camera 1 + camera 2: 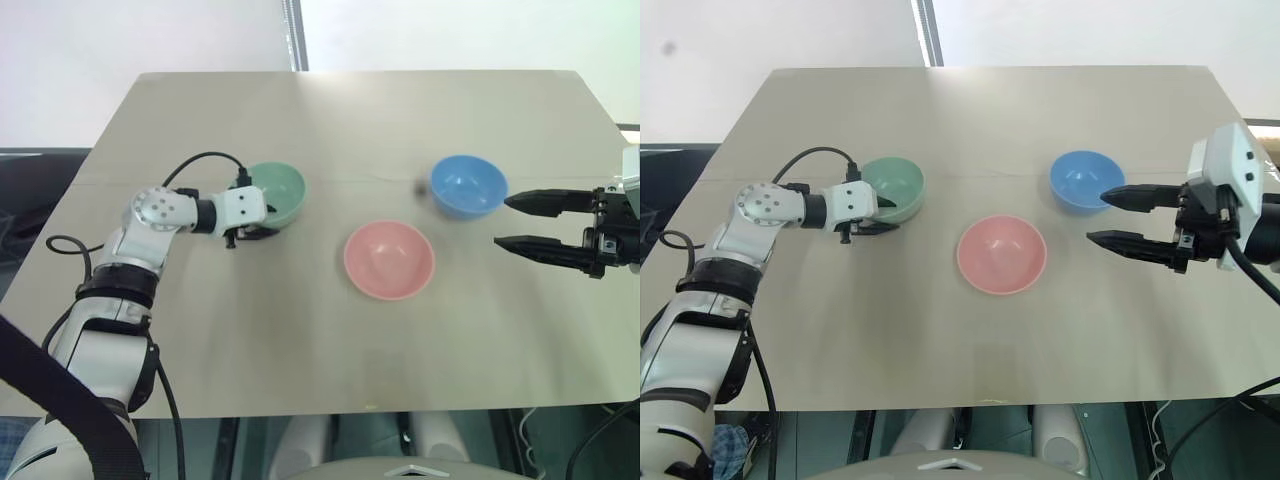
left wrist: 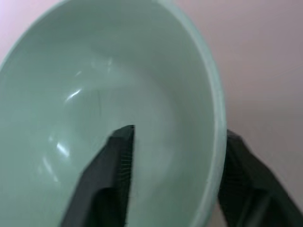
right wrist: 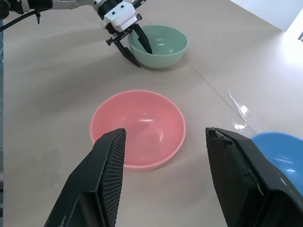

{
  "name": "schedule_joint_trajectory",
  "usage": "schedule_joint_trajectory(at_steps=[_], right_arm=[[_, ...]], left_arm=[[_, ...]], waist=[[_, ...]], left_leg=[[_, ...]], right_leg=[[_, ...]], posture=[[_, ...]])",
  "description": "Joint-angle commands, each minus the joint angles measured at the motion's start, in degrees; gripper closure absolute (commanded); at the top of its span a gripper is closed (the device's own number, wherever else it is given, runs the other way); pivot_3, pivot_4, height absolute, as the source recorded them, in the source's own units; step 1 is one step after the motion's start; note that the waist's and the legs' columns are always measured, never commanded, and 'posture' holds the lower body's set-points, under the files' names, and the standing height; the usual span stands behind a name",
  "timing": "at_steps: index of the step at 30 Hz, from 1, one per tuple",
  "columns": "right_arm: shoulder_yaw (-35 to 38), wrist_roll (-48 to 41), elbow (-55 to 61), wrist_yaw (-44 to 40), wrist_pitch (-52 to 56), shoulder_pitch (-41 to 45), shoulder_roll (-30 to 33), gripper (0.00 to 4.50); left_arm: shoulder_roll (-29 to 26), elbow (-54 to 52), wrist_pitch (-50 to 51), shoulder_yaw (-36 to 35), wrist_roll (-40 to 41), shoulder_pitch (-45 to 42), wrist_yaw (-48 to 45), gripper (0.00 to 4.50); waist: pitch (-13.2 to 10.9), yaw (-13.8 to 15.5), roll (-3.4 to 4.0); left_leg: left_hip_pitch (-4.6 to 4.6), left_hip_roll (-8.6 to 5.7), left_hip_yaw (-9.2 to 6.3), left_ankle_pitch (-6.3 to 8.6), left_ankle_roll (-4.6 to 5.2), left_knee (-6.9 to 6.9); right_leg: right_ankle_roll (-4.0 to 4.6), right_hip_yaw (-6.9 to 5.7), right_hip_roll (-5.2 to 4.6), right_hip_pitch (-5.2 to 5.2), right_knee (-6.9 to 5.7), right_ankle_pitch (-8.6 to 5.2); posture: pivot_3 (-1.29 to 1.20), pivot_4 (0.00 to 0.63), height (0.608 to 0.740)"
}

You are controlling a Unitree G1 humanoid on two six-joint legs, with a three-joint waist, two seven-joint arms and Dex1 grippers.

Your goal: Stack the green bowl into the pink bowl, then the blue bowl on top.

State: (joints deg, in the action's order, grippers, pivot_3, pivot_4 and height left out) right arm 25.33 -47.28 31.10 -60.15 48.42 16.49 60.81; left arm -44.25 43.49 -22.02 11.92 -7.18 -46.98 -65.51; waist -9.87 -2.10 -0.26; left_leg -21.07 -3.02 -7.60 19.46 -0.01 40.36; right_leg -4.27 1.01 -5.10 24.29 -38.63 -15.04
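While straddling the green bowl [image 2: 118, 94] rim, left gripper [image 3: 135, 47] not visibly clamped; light, stiff, slippery plastic, best pinched at rim.

Glossy smooth plastic green bowl [image 2: 94, 94] (matt beige table [image 1: 300, 130]).

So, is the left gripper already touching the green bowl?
Cannot tell. In the left wrist view, the left gripper straddles the green bowl wall, but no contact shows plainly.
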Motion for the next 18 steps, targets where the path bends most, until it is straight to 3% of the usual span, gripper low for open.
schedule_joint_trajectory(at_steps=[1,2,3,12,18], right_arm=[[2.30,-0.68,1.10,0.19,-1.53,-0.20,1.04,1.53],[2.28,-0.63,1.02,0.16,-1.66,-0.33,1.10,1.53],[2.24,-0.60,0.93,0.14,-1.80,-0.44,1.16,1.53],[1.91,-0.51,0.40,0.13,-2.89,-0.99,1.74,1.53],[1.94,0.44,0.42,0.38,-3.83,-2.01,1.93,1.53]], left_arm=[[-0.38,0.81,-2.82,-0.21,0.08,-1.29,-0.94,3.92],[-0.36,0.87,-3.26,-0.26,0.30,-1.40,-1.54,4.42],[-0.37,0.89,-3.72,-0.26,0.49,-1.49,-2.16,4.47],[-0.65,-0.24,-9.44,0.10,0.10,-5.17,-5.64,4.47],[1.92,-6.78,-13.15,-1.15,10.20,-8.93,-15.98,4.47]], waist=[[0.00,-0.06,0.00],[0.00,-0.04,0.00],[0.00,-0.04,0.00],[0.00,0.01,-0.02],[-0.01,0.21,-0.02]], left_leg=[[0.01,0.00,0.00,0.00,0.00,0.00],[0.01,0.00,0.00,0.00,0.00,0.00],[0.01,0.00,-0.01,0.00,0.00,0.01],[0.01,0.00,0.00,0.00,0.00,0.05],[-0.07,-0.01,-0.03,0.00,0.00,0.11]], right_leg=[[0.00,0.00,0.00,0.00,-0.01,0.00],[0.00,0.00,0.00,0.00,-0.02,0.00],[0.00,0.00,0.00,0.00,-0.03,0.00],[0.00,0.01,0.00,0.00,-0.10,0.00],[0.00,-0.05,-0.02,0.00,-0.07,0.00]], posture=[[0.00,0.150,0.740],[0.00,0.150,0.740],[0.00,0.150,0.740],[0.00,0.150,0.740],[0.00,0.150,0.740]])
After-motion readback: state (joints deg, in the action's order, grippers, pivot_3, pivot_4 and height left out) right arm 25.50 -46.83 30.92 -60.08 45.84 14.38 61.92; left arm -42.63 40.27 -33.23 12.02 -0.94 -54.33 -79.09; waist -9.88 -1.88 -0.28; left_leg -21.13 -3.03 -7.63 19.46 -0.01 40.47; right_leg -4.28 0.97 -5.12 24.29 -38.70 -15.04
